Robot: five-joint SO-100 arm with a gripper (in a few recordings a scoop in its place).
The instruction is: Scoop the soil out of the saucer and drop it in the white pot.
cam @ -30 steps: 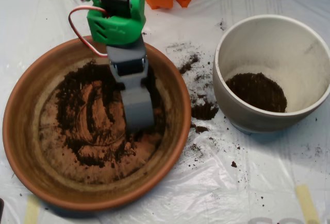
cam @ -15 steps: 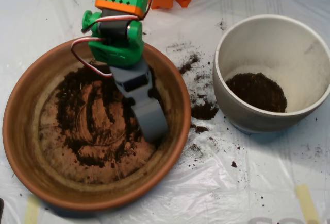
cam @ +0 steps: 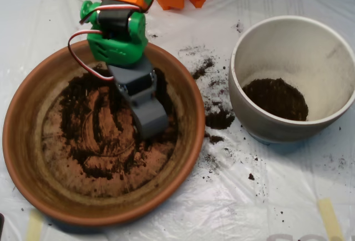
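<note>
Part done: some soil [cam: 275, 98] in pot [cam: 244, 47]; much left in saucer [cam: 22, 158]. Scoop [cam: 150, 120] down in it, opening unreadable.

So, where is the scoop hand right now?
In the overhead view, the hand is over the saucer, right of its centre, above the soil.

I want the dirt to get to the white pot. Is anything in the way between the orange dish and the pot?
Nothing visible stands in the way. Between the saucer and the white pot there is only plastic sheet with spilled soil on it. The scoop is down in the saucer, over its soil.
</note>
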